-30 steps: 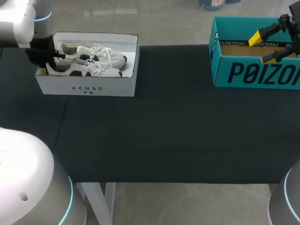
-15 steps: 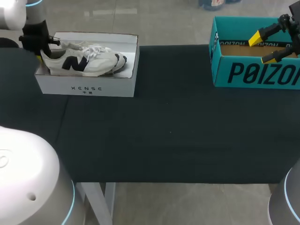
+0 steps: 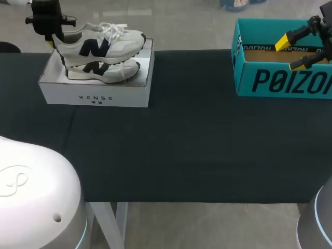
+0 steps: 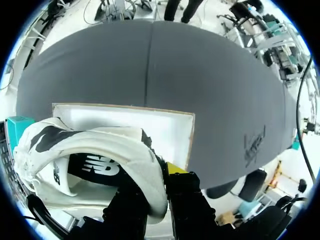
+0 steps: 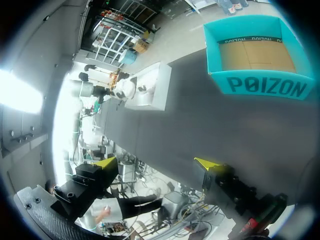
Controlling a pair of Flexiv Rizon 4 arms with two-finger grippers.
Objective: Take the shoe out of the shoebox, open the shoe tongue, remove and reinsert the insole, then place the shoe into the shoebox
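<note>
head view: at eleven o'clock the left gripper (image 3: 52, 37) pinches the heel of one shoe (image 3: 104, 44) above the white shoebox (image 3: 96, 96), a second shoe (image 3: 104, 70) lying inside, and at two o'clock the right gripper (image 3: 293, 52) gapes empty over the teal box (image 3: 282, 80); left wrist view alone shows the heel clamped between the fingers; right wrist view takes in both boxes.

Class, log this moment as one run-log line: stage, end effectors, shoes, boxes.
stage: shoe take-out | left end effector: shut on white sneaker, above white shoebox | right end effector: open, over teal box | second sneaker: in white shoebox
</note>
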